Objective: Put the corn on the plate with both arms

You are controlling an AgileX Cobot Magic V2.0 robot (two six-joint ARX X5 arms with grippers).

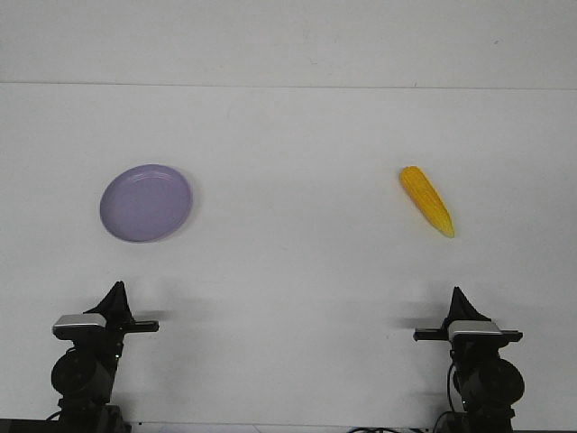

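On the white surface (pixel 288 271) you have everything still at the start: the corn (pixel 425 200) lies on its side well to the right, pale tip toward the robot, and the plate (pixel 145 203) sits bare, well apart from it on the left. Neither arm has reached out — the left fingers (pixel 115 296) and right fingers (pixel 460 300) sit low near the front edge, each looking pressed to a point with nothing in them, though this angle leaves that uncertain. The pickup, the carry across and the placing on the plate all remain.
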